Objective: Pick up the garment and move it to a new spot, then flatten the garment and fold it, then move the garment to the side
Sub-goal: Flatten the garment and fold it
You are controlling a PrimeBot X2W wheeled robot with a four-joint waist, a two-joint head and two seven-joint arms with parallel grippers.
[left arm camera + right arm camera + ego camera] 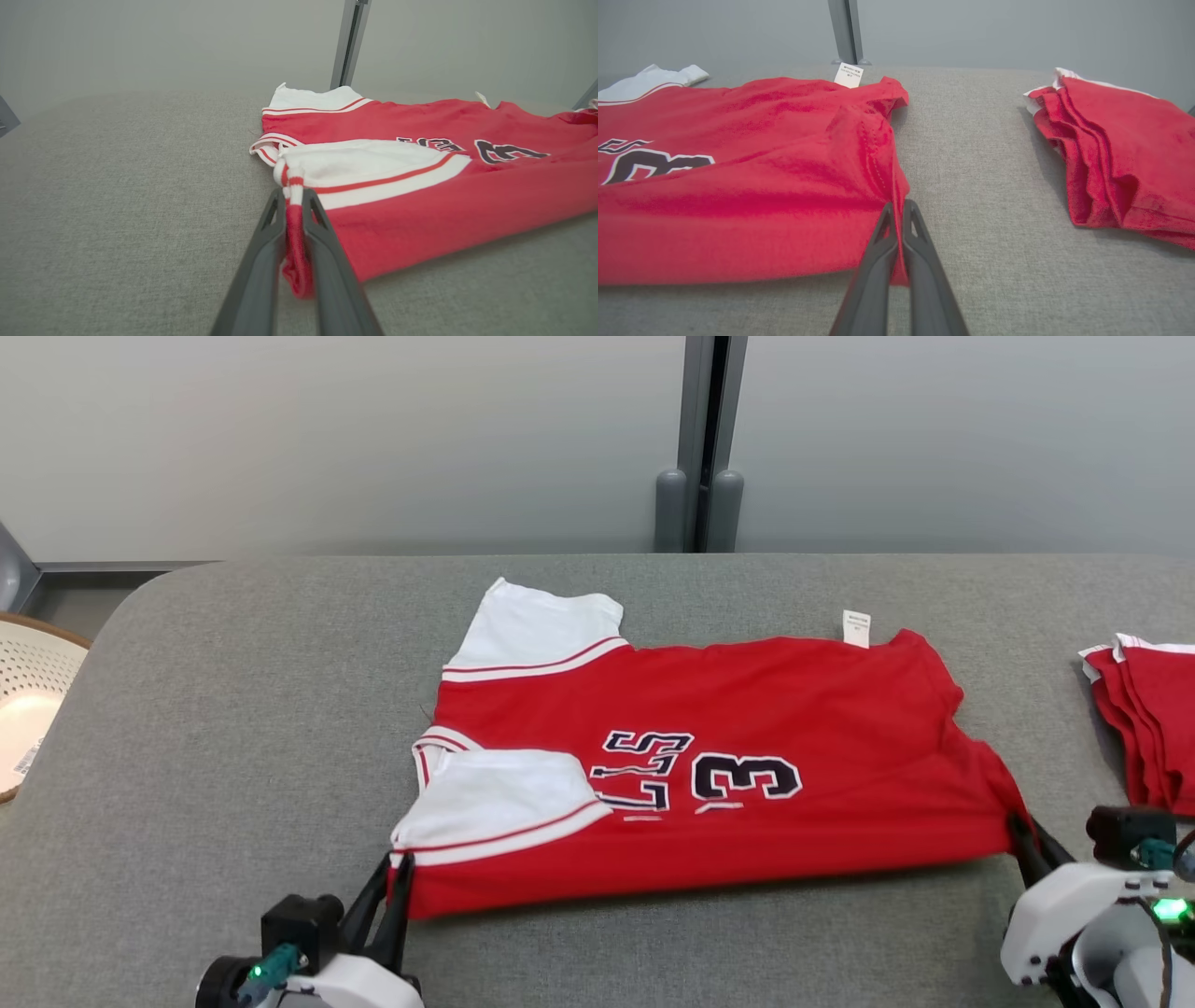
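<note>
Folding judged in hand: red jersey (747, 775) lies flat mid-worktop (233, 709), near sleeve turned in. Left gripper (394, 873) fingers clenched on near sleeve-end corner, right gripper (1019, 829) fingers on near hem corner. Next: both corners to be let go together, jersey left flat.

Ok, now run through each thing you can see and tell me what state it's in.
Jersey: spread out on the table, near sleeve folded onto its body, not yet folded up.
Left gripper: shut on the jersey's near left corner.
Right gripper: shut on the jersey's near right corner.
Care label: sticking out past the far edge.
Stack of red garments: folded, lying apart on the right.
</note>
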